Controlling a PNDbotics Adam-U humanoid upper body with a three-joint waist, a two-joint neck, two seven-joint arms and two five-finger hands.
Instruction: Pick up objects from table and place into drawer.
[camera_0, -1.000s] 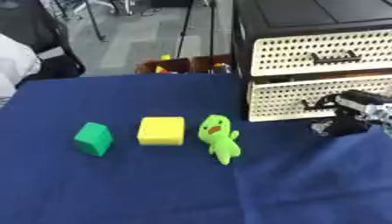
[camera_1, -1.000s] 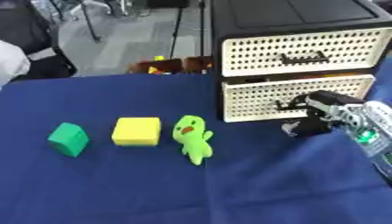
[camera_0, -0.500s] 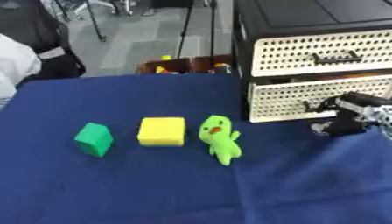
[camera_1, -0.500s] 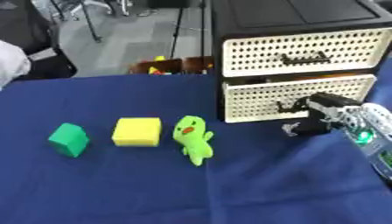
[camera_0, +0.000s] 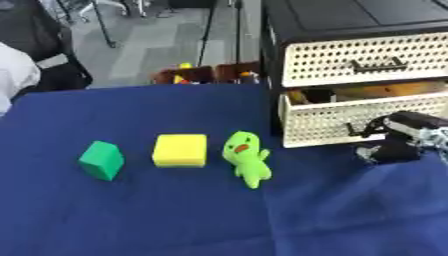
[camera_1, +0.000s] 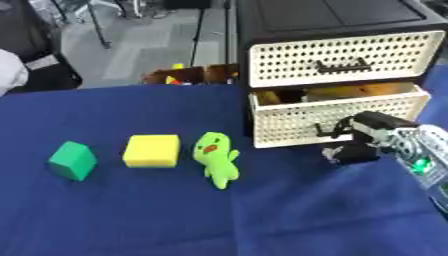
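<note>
Right hand (camera_1: 372, 135) at the lower drawer (camera_1: 341, 116), which stands partly pulled out.
Its fingers curl at the drawer's black handle (camera_1: 332, 129) (whether they truly hook it, I cannot tell). On the blue surface (camera_1: 175, 215) lie three things in a row, well apart from the hand: a green block (camera_1: 72, 160) leftmost, a yellow block (camera_1: 151, 150) in the middle, and a green duck toy (camera_1: 216, 157) nearest the cabinet (camera_1: 332, 30). The upper drawer (camera_1: 337, 57) is closed.
</note>
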